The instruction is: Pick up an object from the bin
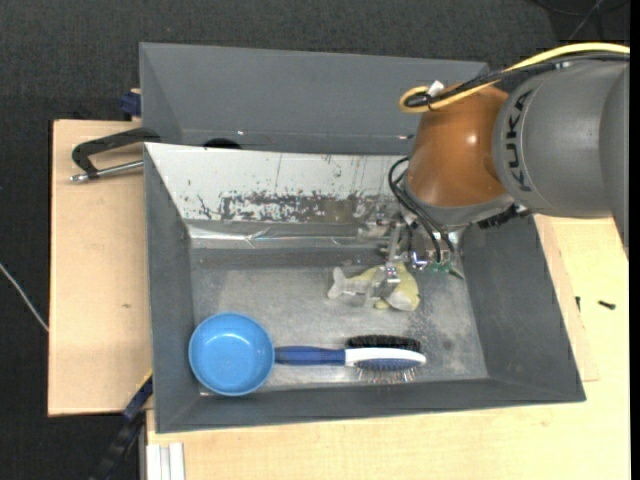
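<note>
My gripper (410,256) hangs low in the right middle of the bin, under the arm's orange cover. Right below it, and touching or nearly touching it, lies a small grey and pale yellow thing (375,288) of uneven shape, its grey end pointing left. The gripper hides part of its right side. A brush (350,355) with a blue handle and black bristles lies along the front wall, just in front of the gripper.
A round blue bowl (231,353) stands in the front left corner, against the brush handle's left end. The arm comes in over the bin's right rim.
</note>
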You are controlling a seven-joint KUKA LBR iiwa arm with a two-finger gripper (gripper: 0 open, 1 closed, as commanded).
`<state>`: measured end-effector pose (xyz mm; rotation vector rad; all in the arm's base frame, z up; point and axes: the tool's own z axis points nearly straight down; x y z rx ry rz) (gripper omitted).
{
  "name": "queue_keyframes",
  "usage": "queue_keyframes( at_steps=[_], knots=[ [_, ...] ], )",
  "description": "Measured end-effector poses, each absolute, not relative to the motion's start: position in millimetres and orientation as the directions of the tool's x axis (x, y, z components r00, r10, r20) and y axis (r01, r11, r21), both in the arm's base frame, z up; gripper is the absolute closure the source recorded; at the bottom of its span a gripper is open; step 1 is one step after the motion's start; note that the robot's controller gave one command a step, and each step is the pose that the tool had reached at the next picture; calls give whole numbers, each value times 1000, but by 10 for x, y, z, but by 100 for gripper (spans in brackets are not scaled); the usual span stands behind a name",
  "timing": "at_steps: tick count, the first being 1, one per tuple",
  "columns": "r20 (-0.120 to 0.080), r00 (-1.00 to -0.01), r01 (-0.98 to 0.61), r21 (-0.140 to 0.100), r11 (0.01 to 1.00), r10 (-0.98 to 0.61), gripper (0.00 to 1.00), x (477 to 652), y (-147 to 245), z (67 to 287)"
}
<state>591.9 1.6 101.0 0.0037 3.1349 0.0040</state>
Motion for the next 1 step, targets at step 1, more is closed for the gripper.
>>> queue_keyframes(
  at_steps=[1],
  knots=[
    [-4,-999,-40,1,999,-40,0,5874,-16,745]
  ],
)
